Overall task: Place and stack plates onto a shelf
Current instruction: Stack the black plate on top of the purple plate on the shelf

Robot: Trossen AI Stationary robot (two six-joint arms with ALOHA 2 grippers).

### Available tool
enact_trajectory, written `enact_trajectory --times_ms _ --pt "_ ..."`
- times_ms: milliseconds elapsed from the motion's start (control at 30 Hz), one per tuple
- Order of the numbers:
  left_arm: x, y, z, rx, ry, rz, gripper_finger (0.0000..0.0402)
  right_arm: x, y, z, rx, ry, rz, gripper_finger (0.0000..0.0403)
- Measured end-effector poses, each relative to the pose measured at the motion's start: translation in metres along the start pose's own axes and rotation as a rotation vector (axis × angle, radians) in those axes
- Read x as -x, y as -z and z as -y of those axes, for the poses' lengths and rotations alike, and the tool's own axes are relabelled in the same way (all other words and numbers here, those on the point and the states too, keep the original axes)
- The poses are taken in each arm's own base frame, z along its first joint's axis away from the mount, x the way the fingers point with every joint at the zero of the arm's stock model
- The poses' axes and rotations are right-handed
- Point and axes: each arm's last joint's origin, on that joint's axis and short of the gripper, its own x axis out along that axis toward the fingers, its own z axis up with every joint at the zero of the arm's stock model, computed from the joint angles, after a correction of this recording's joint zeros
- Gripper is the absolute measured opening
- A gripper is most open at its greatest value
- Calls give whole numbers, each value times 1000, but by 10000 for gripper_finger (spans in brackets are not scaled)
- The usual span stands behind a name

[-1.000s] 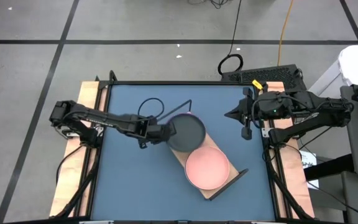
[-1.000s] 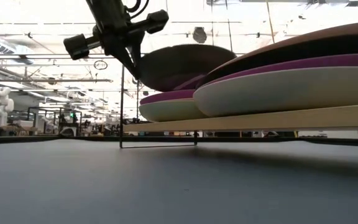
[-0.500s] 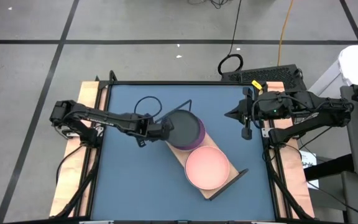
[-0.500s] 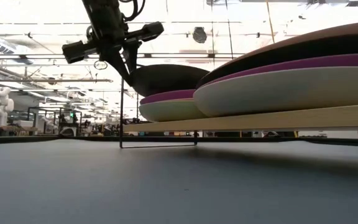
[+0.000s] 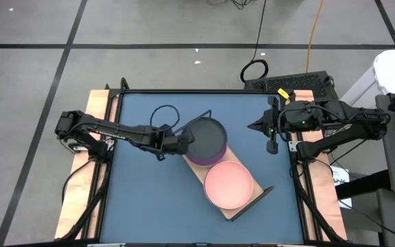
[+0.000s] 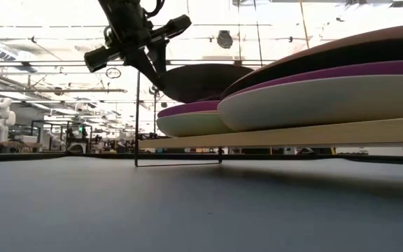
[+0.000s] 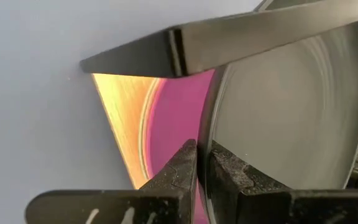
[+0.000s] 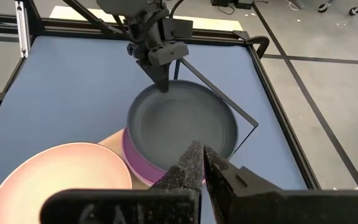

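My left gripper is shut on a black plate over the far-left end of the light wooden shelf. Under it lie a purple plate and a pale plate. The black plate sits close above the purple one; whether they touch, I cannot tell. A second stack with a pink plate on top fills the shelf's near-right end. My right gripper waits shut by the table's right edge. My left gripper pinches the black plate's rim on its left side, one finger on the underside and the other finger on the inner face. It comes from the table's left, slanting down. The plate sticks out sideways, roughly level.
The shelf's thin black wire frame rises at its far-left end, close behind the black plate, and another wire end stands at the near right. The blue table top lies bare to the left of the shelf.
The left gripper lowered the tilted black plate until it sat level just over the purple plate, shifted a little toward the table's left. It then rose slightly and moved back to the right. It kept its hold throughout. The right arm stayed still.
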Motion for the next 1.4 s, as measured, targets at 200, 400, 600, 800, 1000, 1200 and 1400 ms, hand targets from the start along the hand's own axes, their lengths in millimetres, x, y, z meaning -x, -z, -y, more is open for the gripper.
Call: enact_trajectory --times_ms 200,400,600,800,1000,1200,1400 --pt "1 1 -1 -30 2 1 33 0 0 0 -23 0 0 0" --pt "-9 6 -2 -39 -28 -17 33 0 0 0 -24 0 0 0" --pt "-29 19 -8 -15 -100 -81 33 0 0 0 -25 -2 0 0" --pt "-30 24 -9 16 -89 -77 33 0 0 0 -26 -4 0 0" --pt "-29 24 -12 10 -106 -49 35 0 0 0 -24 -4 0 0" --pt "-28 26 -11 6 -70 -17 86 0 0 0 -23 -4 0 0" --pt "-25 29 -10 -25 -50 -18 144 0 0 0 -24 -4 0 0"
